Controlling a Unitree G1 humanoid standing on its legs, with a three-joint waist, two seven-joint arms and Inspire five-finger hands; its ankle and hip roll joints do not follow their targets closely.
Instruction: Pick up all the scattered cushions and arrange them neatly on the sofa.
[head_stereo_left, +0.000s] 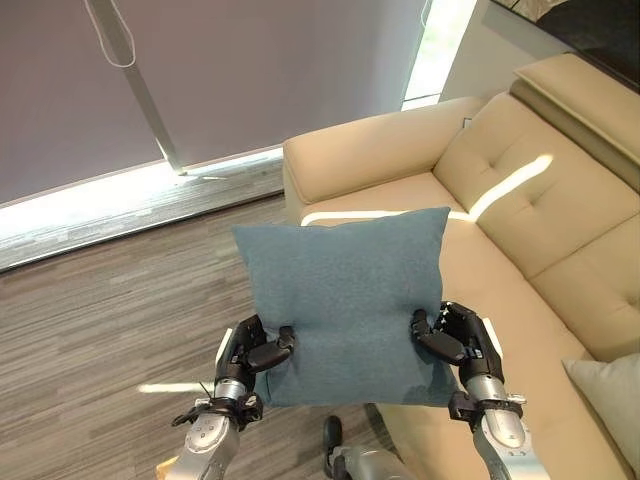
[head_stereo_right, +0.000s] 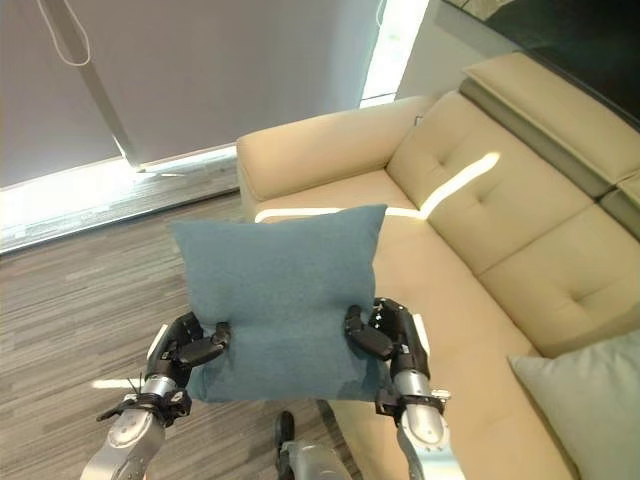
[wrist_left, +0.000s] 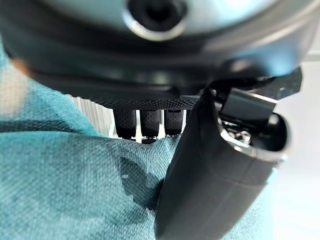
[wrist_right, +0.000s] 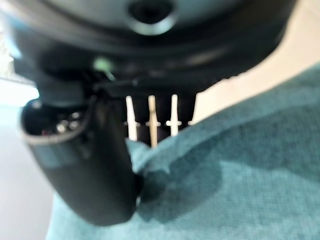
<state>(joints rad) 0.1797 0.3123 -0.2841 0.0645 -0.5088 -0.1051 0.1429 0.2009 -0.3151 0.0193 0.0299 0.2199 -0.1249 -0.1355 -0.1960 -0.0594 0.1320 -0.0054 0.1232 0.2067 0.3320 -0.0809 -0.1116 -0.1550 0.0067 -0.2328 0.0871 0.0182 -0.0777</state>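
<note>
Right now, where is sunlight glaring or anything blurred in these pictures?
Left eye view: a sunlit streak crosses the beige leather sofa, and the floor-level window strip is blown out. Both wrist views: each hand's dark bulk is blurred, while the teal fabric cushion held by the left hand and right hand is sharper.

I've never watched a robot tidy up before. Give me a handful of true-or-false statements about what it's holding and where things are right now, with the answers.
1. Both hands grip the teal cushion. True: the left hand and the right hand pinch its lower corners.
2. The teal cushion lies flat on the floor. False: it is held up in the air, upright.
3. The sofa is beige. True.
4. The sofa carries no cushion. False: a light grey cushion rests on its seat, to the robot's right.
5. The floor is carpeted in red. False: it is grey wood-look planking.
</note>
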